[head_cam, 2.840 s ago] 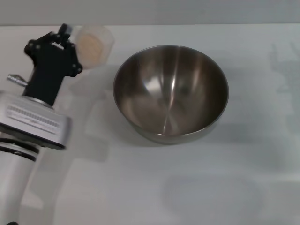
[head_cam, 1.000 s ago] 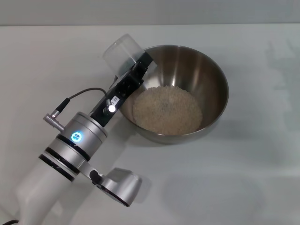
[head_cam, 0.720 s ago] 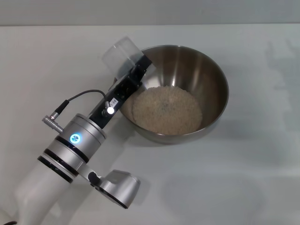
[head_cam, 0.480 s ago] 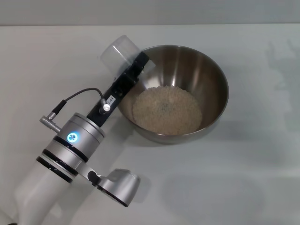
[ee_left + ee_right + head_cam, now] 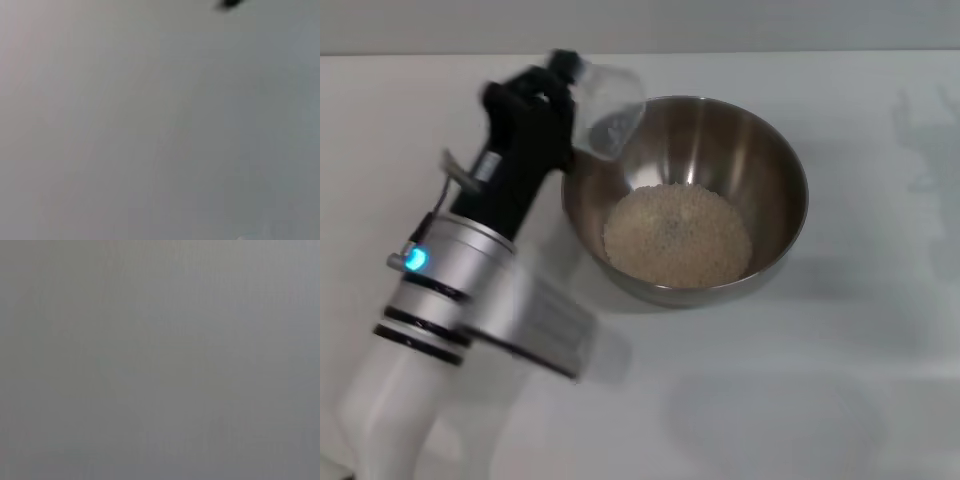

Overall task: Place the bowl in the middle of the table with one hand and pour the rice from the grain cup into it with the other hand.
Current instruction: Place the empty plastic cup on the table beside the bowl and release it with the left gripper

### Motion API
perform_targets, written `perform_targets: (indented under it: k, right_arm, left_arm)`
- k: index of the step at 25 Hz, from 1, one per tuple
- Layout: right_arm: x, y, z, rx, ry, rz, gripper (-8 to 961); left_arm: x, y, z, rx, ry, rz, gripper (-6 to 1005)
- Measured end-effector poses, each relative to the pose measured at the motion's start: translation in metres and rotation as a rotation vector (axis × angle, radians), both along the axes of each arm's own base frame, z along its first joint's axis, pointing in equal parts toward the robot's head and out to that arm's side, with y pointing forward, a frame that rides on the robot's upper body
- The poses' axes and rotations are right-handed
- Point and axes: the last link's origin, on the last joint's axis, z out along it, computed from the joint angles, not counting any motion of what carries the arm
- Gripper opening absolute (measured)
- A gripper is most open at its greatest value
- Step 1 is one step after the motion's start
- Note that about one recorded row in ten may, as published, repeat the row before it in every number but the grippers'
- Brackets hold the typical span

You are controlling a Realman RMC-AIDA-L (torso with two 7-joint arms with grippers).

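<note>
The steel bowl (image 5: pixel 686 196) stands on the white table (image 5: pixel 800 380) in the head view, with a round heap of pale rice (image 5: pixel 677 234) in its bottom. My left gripper (image 5: pixel 560 95) hangs over the bowl's left rim, shut on the clear grain cup (image 5: pixel 608 100). The cup looks empty and is tilted, its mouth above the rim. The left arm reaches in from the lower left. My right gripper is out of view. Both wrist views show only plain grey.
A faint rectangular shadow (image 5: pixel 770 410) lies on the table in front of the bowl. The table's back edge (image 5: pixel 770 53) runs just behind the bowl. The left arm's silver wrist (image 5: pixel 460 280) covers the table left of the bowl.
The rice went from the cup into the bowl. In the last half second the left wrist has rolled back, turning the empty cup over the left rim; the arm shows motion blur.
</note>
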Motion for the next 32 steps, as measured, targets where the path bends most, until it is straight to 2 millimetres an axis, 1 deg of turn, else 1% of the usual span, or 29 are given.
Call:
perform_targets:
  k: [1,2,4,5,6,7,11,14,18,23,32]
  right_arm:
    - [0.000,0.000,0.000,0.000,0.001,0.000,506]
    - [0.000,0.000,0.000,0.000,0.001,0.001,506]
    - [-0.001,0.000,0.000,0.000,0.003,0.001,506]
    - [0.000,0.000,0.000,0.000,0.003,0.001,506]
    - [0.000,-0.001,-0.001,0.000,0.003,0.001,506]
    - [0.000,-0.001,-0.001,0.000,0.004,0.000,506]
    - [-0.001,-0.002,-0.001,0.000,0.004,0.005,506]
    - [0.000,-0.003,-0.001,0.001,0.003,0.005,506]
    - [0.000,-0.003,-0.001,0.000,0.002,0.004,506]
    - [0.000,-0.003,-0.002,-0.001,0.001,0.005,506]
    - [0.000,-0.002,-0.002,-0.004,0.000,0.004,506]
  left_arm:
    - [-0.003,0.005,0.008,-0.022,-0.123,0.043,74]
    - [-0.004,0.008,0.012,-0.033,-0.180,0.060,75]
    - [-0.014,0.017,0.024,-0.071,-0.377,0.125,77]
    - [-0.014,0.017,0.024,-0.071,-0.377,0.125,78]
    - [-0.026,0.025,0.033,-0.119,-0.556,0.190,79]
    - [-0.030,0.027,0.034,-0.130,-0.590,0.204,80]
    - [-0.058,0.042,0.041,-0.202,-0.803,0.335,84]
    - [-0.077,0.051,0.041,-0.242,-0.911,0.430,87]
    - [-0.095,0.057,0.039,-0.281,-1.010,0.520,91]
    - [-0.111,0.059,0.036,-0.314,-1.076,0.600,95]
    - [-0.127,0.058,0.031,-0.346,-1.160,0.693,104]
